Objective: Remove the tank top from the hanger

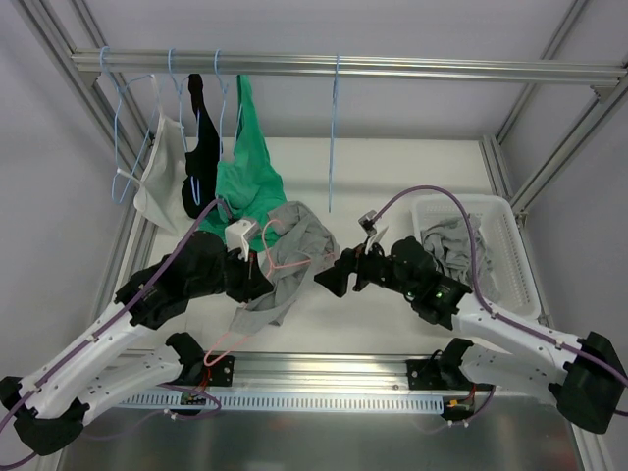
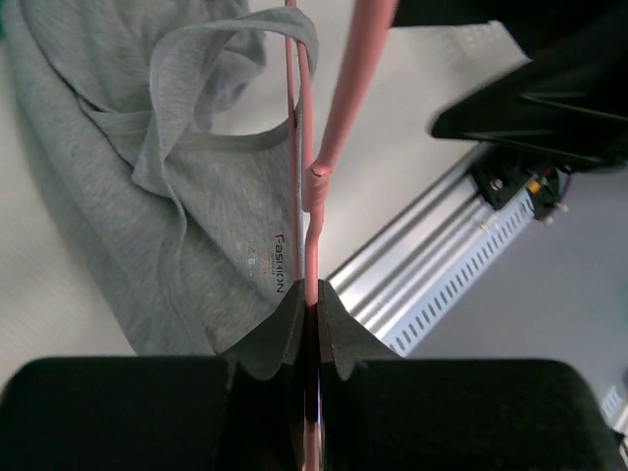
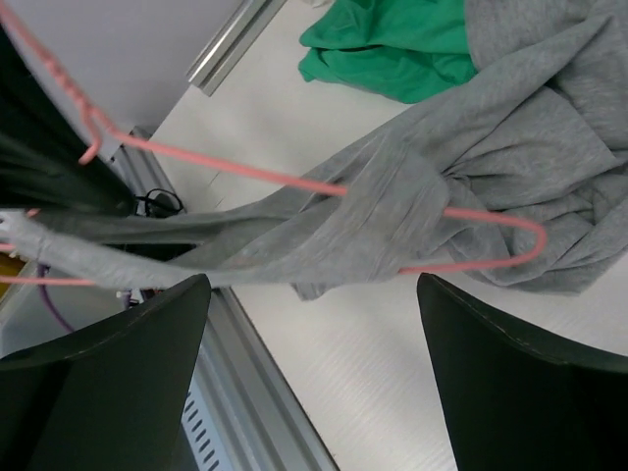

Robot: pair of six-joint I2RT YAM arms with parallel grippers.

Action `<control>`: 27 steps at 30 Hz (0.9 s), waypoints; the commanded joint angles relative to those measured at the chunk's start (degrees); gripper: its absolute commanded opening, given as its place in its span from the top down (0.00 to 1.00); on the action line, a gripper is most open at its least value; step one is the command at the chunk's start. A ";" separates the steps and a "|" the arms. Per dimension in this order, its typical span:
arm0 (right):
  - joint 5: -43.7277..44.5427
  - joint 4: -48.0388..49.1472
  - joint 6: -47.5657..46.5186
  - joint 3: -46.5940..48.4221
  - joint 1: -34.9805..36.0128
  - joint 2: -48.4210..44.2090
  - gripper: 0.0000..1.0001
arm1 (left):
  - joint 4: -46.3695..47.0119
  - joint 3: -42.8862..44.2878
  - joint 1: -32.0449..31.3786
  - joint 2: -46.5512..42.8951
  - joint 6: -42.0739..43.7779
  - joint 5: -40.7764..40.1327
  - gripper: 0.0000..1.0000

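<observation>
Pinching the pink hanger [image 2: 315,186], partly hidden by the tank top [image 2: 196,216], left hand [image 2: 310,306] is closed; right hand [image 3: 312,314] gapes empty.

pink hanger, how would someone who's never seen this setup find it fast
Look at the white table, between the left arm and right arm. There a gray tank top is bunched on a thin wire hanger. It is the only pink one; the hangers on the rail are pale blue.

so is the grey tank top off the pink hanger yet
Not off: the tank top is looped around the pink hanger wire, right wrist view.
</observation>
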 commanded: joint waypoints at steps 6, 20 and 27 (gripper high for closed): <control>15.63 7.99 0.11 3.32 8.10 10.39 0.20 | 6.68 -6.61 -0.97 -8.42 -6.09 10.60 1.00; 25.11 3.69 -1.64 5.96 11.37 11.38 1.00 | 7.31 -5.21 -1.06 -7.63 -3.46 8.41 1.00; 35.03 -5.62 -5.42 6.05 10.67 1.89 1.00 | 4.94 -3.19 -0.97 -5.79 1.63 14.28 1.00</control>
